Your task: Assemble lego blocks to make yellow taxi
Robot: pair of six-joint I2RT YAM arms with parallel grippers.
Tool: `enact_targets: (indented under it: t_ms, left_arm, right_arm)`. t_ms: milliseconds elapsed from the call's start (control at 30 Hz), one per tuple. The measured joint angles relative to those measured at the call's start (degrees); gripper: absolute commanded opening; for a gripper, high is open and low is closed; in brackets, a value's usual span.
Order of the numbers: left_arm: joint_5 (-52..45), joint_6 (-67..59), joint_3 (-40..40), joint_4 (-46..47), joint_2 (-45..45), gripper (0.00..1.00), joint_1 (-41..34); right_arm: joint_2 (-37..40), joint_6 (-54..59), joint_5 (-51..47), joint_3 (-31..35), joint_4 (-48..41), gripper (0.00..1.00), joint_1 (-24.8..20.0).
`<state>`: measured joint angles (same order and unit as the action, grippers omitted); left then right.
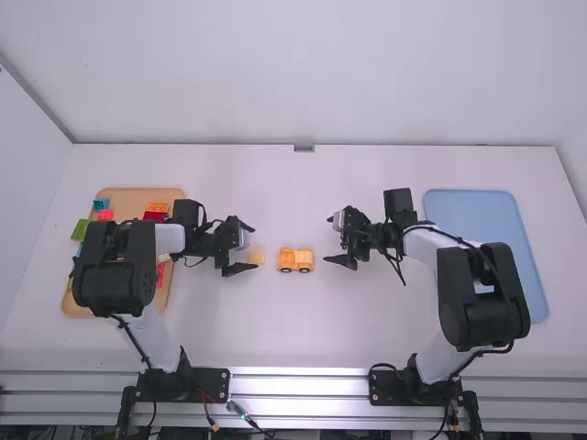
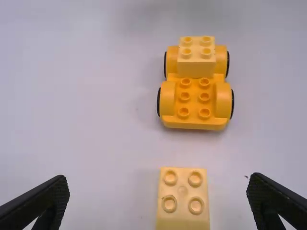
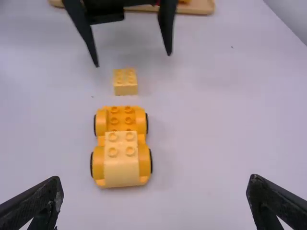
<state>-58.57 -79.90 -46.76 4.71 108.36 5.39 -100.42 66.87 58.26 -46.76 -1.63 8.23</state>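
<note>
Left fingers (image 1: 240, 269) parted near studded block (image 2: 183, 206)

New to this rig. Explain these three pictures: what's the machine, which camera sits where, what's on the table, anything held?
Two robot arms stand at a white table. One picture looks down from above and behind them; the others come from cameras on the left and right wrists, each showing its own fingers at the bottom edge.

Mid-table is a yellow wheeled base with a pale yellow brick on one end. A loose yellow brick lies between the left gripper's open fingers, untouched. The right gripper is open too; nothing is held. A tan tray of coloured blocks is left, a blue tray right.
</note>
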Motion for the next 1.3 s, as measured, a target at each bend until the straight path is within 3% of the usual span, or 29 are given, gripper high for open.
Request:
enact_targets:
  t_ms: [267,400,600,833,1167,1300]
  left_arm:
    - [-0.5,1.7,0.0,-0.8,1.7,0.99,0.0]
    - [0.1,2.2,0.0,-0.9,1.7,0.99,0.0]
    - [0.3,2.4,0.0,-1.0,1.7,0.99,0.0]
    - [0.0,2.4,0.0,-1.0,1.7,0.99,-0.2]
    - [0.0,2.4,0.0,-2.0,3.8,0.98,-1.7]
    - [0.0,2.3,0.0,-1.8,6.2,0.91,-1.5]
  right_arm:
    - [0.0,-4.3,3.9,11.7,23.7,0.99,0.0]
    - [0.0,-13.6,2.1,15.5,35.4,0.99,0.0]
    - [0.1,-19.9,-0.7,15.2,31.9,0.99,0.8]
    - [0.0,-17.9,-4.7,12.0,24.1,0.99,6.6]
    - [0.0,-17.1,-6.3,11.5,24.7,0.99,8.4]
    - [-2.3,-18.3,-5.6,9.5,27.3,0.99,9.1]
